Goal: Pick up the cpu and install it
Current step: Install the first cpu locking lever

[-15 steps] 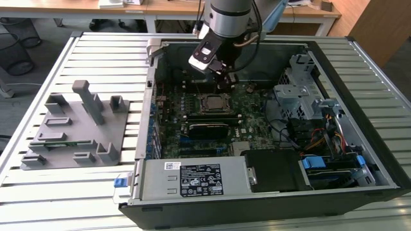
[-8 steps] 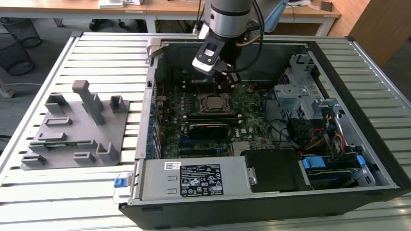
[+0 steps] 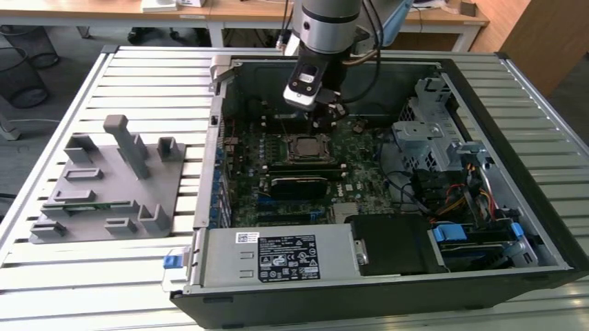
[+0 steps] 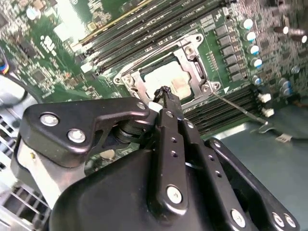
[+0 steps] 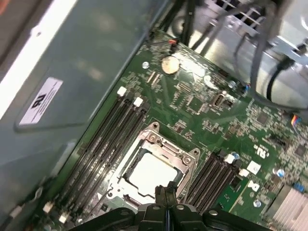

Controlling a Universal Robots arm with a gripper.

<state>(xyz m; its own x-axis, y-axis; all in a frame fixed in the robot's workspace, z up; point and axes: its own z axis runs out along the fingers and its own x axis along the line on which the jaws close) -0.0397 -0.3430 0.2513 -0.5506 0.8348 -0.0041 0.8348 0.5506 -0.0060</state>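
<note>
well, nearest me in the exterior view the computer case (image 3: 368, 298) lies open; further in, the cpu (image 3: 307, 147) sits in its socket frame (image 5: 155, 140) on the motherboard (image 3: 361, 174) (silver top facing up). just beyond it my gripper (image 5: 166, 190) hangs over the socket's edge, jaws pressed tight together in both wrist views.

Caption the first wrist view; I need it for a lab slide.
Shut gripper near the cpu, seated in its socket frame on the green motherboard, memory slots either side.
</note>
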